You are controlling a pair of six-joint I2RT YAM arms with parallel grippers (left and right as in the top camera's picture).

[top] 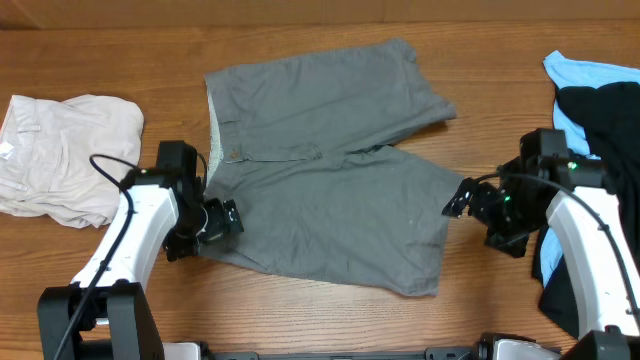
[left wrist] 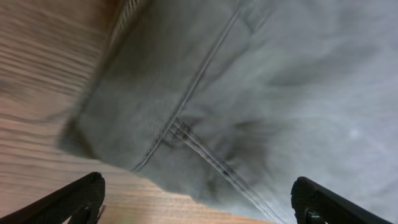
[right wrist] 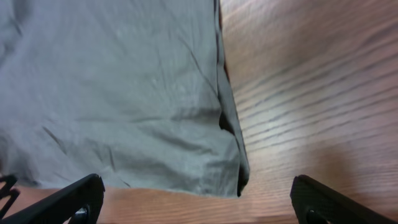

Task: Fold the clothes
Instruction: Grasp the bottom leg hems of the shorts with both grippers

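The grey shorts [top: 320, 190] lie spread flat in the middle of the wooden table, waistband to the left, two legs pointing right. My left gripper [top: 225, 220] is open and empty at the shorts' lower left corner, by the waistband; the left wrist view shows the grey cloth [left wrist: 249, 93] and its seam between the spread fingers [left wrist: 199, 202]. My right gripper [top: 458, 200] is open and empty at the right edge of the near leg; the right wrist view shows the leg's hem corner [right wrist: 155, 112] just ahead of the spread fingers [right wrist: 199, 202].
A cream garment [top: 65, 155] lies bunched at the far left. A black garment [top: 605, 130] over a light-blue one [top: 585, 75] sits at the far right, beside my right arm. Bare wood [top: 320, 320] runs along the front edge.
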